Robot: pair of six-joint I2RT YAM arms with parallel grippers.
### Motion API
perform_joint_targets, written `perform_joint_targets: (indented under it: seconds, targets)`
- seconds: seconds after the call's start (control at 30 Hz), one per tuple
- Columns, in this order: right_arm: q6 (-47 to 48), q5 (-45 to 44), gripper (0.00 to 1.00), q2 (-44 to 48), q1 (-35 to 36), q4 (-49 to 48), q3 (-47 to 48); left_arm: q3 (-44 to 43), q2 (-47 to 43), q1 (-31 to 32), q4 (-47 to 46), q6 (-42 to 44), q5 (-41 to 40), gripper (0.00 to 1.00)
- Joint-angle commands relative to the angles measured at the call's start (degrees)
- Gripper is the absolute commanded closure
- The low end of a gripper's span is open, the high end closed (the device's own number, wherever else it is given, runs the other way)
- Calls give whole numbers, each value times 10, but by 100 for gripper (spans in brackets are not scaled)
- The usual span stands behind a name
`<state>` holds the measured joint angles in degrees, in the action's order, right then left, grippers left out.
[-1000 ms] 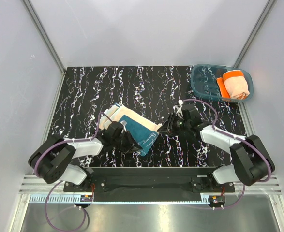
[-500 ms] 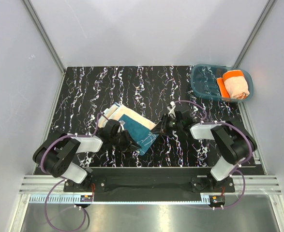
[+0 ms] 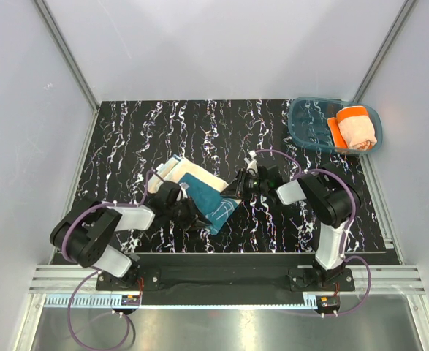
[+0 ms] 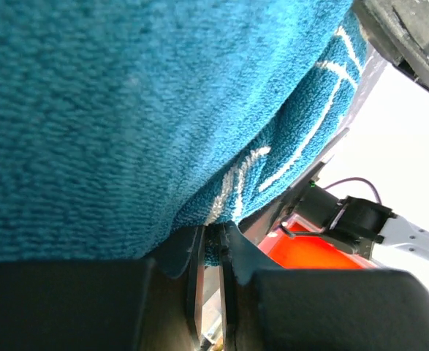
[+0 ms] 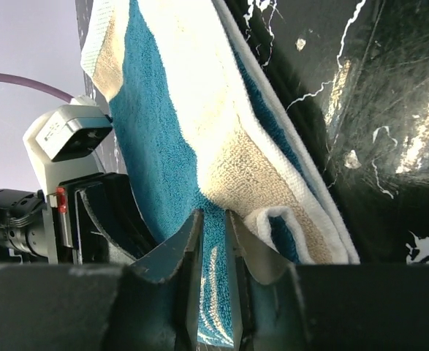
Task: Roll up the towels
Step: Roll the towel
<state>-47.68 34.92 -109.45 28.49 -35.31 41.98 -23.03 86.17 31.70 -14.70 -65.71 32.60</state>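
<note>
We see the dark teal cloth towel [image 3: 205, 196], cream back partly showing, lying near the front middle of the black white-veined tabletop [image 3: 141, 131]. Our left gripper [image 4: 210, 245] pinches its near edge, fingers closed on the cloth. Our right gripper [image 5: 213, 228] is at its right-hand edge, fingers still part open. Bare tabletop stretches behind the towel. The bright orange cloth towel [image 3: 357, 129] sits bundled in the translucent blue plastic tray [image 3: 300, 111] at the far right corner.

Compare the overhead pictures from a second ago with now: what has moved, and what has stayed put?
The right gripper slid left, its elbow folding in, and is now at the right edge of the teal towel, fingers still part open. The left gripper stayed clamped on that towel's near edge. The orange towel stayed rolled in the tray.
</note>
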Motion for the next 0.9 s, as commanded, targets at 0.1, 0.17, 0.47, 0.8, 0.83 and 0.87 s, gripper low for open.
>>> perform_joint_targets:
  seconds: [0.1, 0.17, 0.47, 0.8, 0.83, 0.87]
  targets:
    - [22, -42, 76, -14, -3, -15, 1, -39, -72, -2, 249, 133, -170, 76]
    - [21, -47, 76, -15, -2, -20, -3, -55, -89, -2, 303, 156, -191, 61]
    - [15, -43, 76, -23, -2, -59, -19, -188, -192, 113, 483, 228, -421, 46]
    - [12, -36, 77, -37, -2, -61, -13, -361, -93, 356, 513, 345, -639, 40]
    - [11, -37, 77, -38, -2, -60, -12, -374, -77, 381, 515, 363, -647, 39]
    - [10, -36, 77, -38, -2, -59, -11, -387, -61, 387, 518, 369, -652, 39]
